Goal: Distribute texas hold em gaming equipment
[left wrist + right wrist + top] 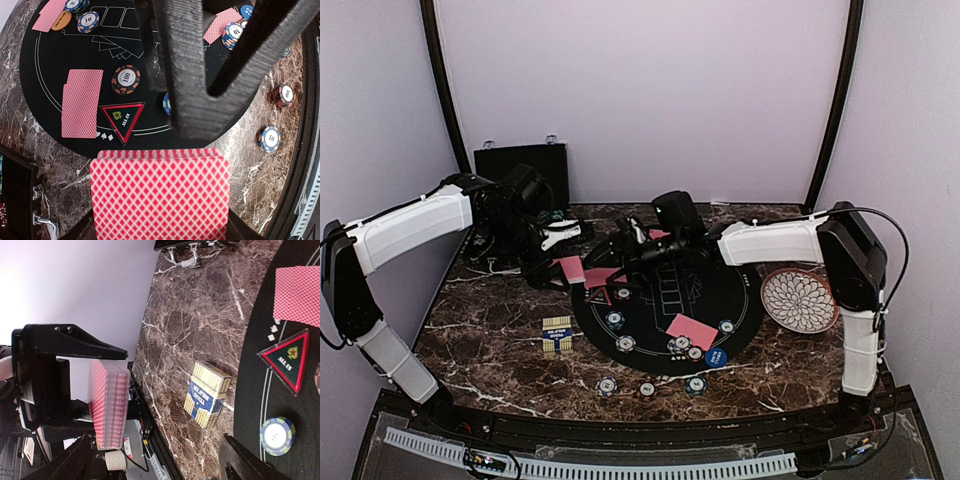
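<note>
Nearest you, loose chips [647, 390] are sitting close to the desk [500, 360] edge, where a low sweep could be knocking them off. Further in, face-down cards [691, 327] are lying on the black mat [720, 295]. Beyond them, your left fingers [75, 340] are clenching the deck of red-backed cards [160, 195] above the mat's left rim. Your right fingers [250, 462] are hanging spread and empty just beside it. Pinching several cards at once, or nudging the stack, is risking a spill across the layout.
</note>
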Controlling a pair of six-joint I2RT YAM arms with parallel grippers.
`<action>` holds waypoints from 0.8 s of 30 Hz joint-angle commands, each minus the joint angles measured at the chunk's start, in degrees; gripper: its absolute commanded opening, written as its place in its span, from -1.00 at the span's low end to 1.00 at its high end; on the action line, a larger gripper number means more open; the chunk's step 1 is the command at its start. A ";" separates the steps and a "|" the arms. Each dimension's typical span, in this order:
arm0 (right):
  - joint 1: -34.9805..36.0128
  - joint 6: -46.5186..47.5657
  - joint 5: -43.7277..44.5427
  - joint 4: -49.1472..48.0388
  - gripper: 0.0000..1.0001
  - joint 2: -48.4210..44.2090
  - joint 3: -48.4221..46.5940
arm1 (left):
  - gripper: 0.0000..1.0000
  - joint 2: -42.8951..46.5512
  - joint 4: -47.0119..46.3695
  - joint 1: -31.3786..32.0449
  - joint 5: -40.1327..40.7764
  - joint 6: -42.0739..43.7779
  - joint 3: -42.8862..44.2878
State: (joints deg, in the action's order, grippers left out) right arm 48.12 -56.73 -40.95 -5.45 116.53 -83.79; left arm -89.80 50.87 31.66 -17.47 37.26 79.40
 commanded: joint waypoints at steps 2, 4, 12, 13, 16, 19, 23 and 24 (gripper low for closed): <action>0.82 -0.40 -5.30 -3.32 0.72 1.91 -3.94 | -1.00 1.67 0.12 -0.28 -1.86 0.45 0.76; 0.91 -1.02 -6.27 -4.10 0.71 3.00 -4.60 | -1.00 1.66 0.17 -0.28 -1.85 0.52 0.76; 1.30 -2.14 -8.36 -3.87 0.64 7.69 -9.71 | -1.00 1.68 0.26 -0.28 -1.82 0.58 1.18; 1.44 -2.27 -8.70 -3.79 0.63 8.34 -10.79 | -1.00 1.79 0.27 -0.33 -1.70 0.66 1.15; 1.86 -2.74 -10.05 -3.68 0.62 10.53 -13.93 | -1.00 1.98 0.13 -0.35 -1.79 0.75 1.04; 2.30 -3.20 -11.25 -3.64 0.61 12.40 -16.75 | -1.00 1.92 0.13 -0.29 -1.88 0.65 1.11; 2.58 -4.25 -12.25 -3.52 0.59 14.52 -18.55 | -1.00 1.95 0.12 -0.33 -1.95 0.55 1.03; 2.59 -4.46 -12.45 -3.43 0.58 14.92 -18.78 | -1.00 1.92 0.04 -0.29 -1.91 0.54 1.02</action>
State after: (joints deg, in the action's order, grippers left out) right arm 50.00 -59.90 -51.13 -7.38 129.34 -100.09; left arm -89.80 50.87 31.66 -18.15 37.28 79.42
